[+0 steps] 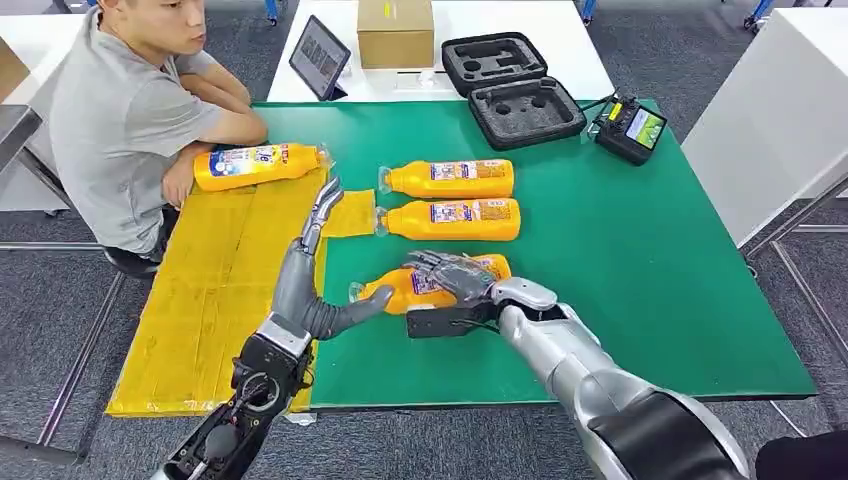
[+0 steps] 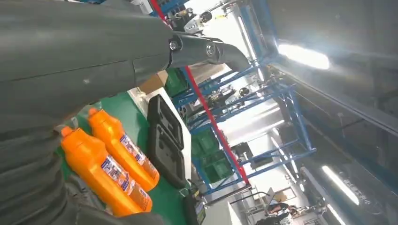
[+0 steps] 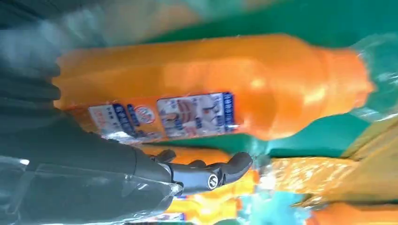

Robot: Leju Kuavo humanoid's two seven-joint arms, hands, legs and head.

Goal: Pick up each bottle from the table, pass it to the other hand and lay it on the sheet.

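Note:
Near the front of the green table (image 1: 620,280), my right hand (image 1: 455,275) is open over an orange bottle (image 1: 395,290) at its labelled middle, cap end toward the sheet. The right wrist view shows this bottle (image 3: 211,84) up close with my thumb (image 3: 206,171) beside it. My left hand (image 1: 305,280) is open at the edge of the yellow sheet (image 1: 210,290), fingers stretched away from me and thumb reaching to the bottle's cap. Two more orange bottles (image 1: 450,178) (image 1: 452,219) lie side by side on the green; the left wrist view shows them too (image 2: 124,147) (image 2: 105,173).
A person (image 1: 120,110) sits at the left with a hand on another orange bottle (image 1: 255,165) lying at the sheet's far end. A black foam case (image 1: 515,90), a cardboard box (image 1: 395,32), a tablet (image 1: 320,58) and a screened device (image 1: 628,128) stand along the far edge.

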